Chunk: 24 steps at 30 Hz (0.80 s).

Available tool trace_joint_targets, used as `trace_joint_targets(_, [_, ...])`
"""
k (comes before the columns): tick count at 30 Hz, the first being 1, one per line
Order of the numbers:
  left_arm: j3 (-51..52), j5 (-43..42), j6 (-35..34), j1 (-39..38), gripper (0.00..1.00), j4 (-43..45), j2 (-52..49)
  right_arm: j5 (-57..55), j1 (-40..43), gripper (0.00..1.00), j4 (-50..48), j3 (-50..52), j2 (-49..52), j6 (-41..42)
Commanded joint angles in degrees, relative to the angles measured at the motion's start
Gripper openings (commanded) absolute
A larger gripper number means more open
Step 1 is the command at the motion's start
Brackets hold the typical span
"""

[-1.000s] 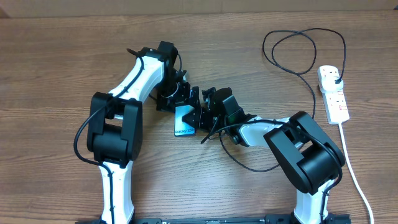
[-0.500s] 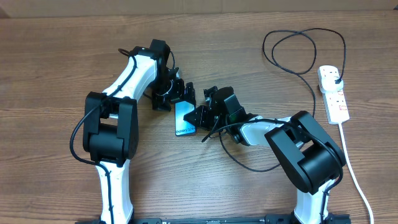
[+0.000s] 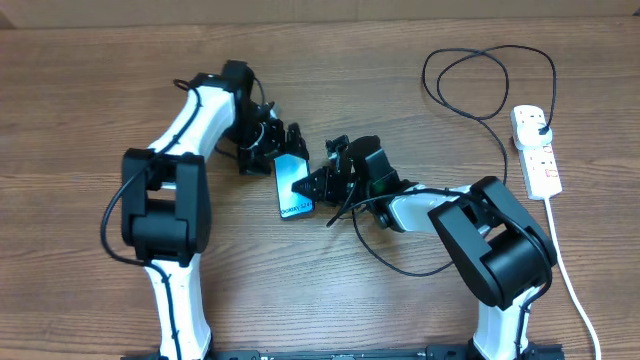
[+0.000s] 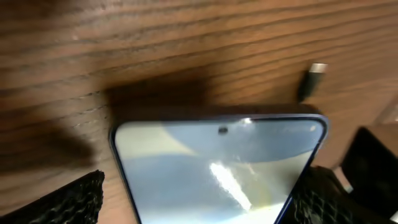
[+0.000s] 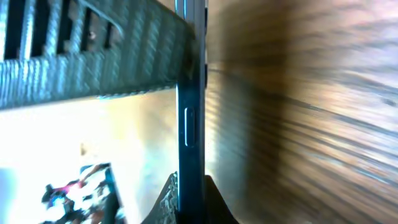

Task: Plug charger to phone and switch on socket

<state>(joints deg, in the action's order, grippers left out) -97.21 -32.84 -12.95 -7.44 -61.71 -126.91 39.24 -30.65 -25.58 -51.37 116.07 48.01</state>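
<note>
Overhead: phone (image 3: pixel 292 190) is held tilted just above mid-table (image 3: pixel 100 60). Step in hand looks like squaring up the phone for plugging; nothing is connected yet. Left gripper (image 4: pixel 200 186) has its jaws spread wide, straddling one end of the phone. Right gripper (image 3: pixel 313 184) has its jaws pressed together at the phone's long edge, pinching it. Charger (image 4: pixel 311 79) tip lies loose just off the phone's corner — the next move needs it picked up and aimed at the port. Socket (image 3: pixel 537 150) sits by the table's right edge with the black plug in it, switch state unreadable. Cable slack loops under the right arm (image 3: pixel 490 240) — snag risk.
</note>
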Motion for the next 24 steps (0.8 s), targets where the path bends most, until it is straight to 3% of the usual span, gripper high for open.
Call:
trace_joint_targets(1, [0.35, -4.81, 4.68, 4.04, 1.00, -0.24, 7.82, 10.38, 3.54, 0.04, -3.96, -0.46, -0.22, 3.61])
trace_joint_targets(7, [0.35, -10.54, 7.41, 6.58, 0.99, -0.42, 15.78, 23.56, 6.03, 0.04, -21.53, -0.46, -0.22, 14.97])
trace_joint_targets(15, [0.37, -21.18, 9.25, 6.71, 1.00, -0.15, 18.64, 25.86, 5.92, 0.04, -45.24, -0.46, -0.22, 35.32])
trace_joint_targets(24, [0.37, -30.23, 10.91, 6.64, 1.00, 0.85, 18.64, 25.49, 5.92, 0.04, -52.61, -0.46, -0.22, 42.29])
